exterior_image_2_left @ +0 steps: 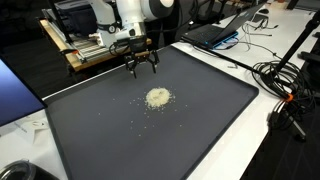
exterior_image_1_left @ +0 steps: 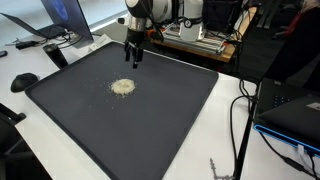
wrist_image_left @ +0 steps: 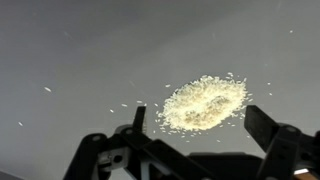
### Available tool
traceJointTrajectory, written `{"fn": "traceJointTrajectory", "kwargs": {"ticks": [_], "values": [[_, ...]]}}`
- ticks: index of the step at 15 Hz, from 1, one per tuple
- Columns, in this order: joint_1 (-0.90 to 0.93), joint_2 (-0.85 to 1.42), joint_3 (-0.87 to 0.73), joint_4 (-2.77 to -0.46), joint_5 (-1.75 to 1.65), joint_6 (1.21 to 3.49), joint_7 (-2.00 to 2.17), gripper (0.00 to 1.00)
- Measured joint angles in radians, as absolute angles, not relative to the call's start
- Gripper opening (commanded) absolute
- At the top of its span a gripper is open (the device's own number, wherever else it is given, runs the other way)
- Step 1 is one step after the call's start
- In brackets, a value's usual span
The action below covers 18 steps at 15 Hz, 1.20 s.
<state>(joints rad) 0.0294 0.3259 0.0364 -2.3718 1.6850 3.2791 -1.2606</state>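
Observation:
A small pile of pale grains, like rice, (exterior_image_1_left: 122,87) lies on a large dark mat (exterior_image_1_left: 150,120); it shows in both exterior views (exterior_image_2_left: 158,97) and in the wrist view (wrist_image_left: 203,102). My gripper (exterior_image_1_left: 132,58) hangs above the mat's far part, a short way behind the pile, with its fingers spread and nothing between them. In an exterior view the open fingers (exterior_image_2_left: 141,66) point down over the mat. In the wrist view the two dark fingertips (wrist_image_left: 200,125) frame the pile from below. A few stray grains (wrist_image_left: 47,89) lie scattered beside the pile.
A laptop (exterior_image_1_left: 45,20) and a black mouse (exterior_image_1_left: 23,81) sit on the white table beside the mat. Cables (exterior_image_2_left: 285,80) and another laptop (exterior_image_2_left: 215,33) lie by the mat's other side. A wooden frame with equipment (exterior_image_1_left: 200,40) stands behind the arm.

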Motion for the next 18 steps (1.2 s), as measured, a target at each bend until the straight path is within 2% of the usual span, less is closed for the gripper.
{"fn": "traceJointTrajectory", "kwargs": {"ticks": [10, 14, 18], "values": [[-0.124, 0.348, 0.033, -2.457, 1.651, 3.264, -1.012, 1.0], [-0.149, 0.345, 0.01, -2.472, 1.418, 3.159, -0.952, 1.0], [-0.055, 0.329, -0.144, -2.487, 1.091, 3.035, -0.808, 1.0]]}}
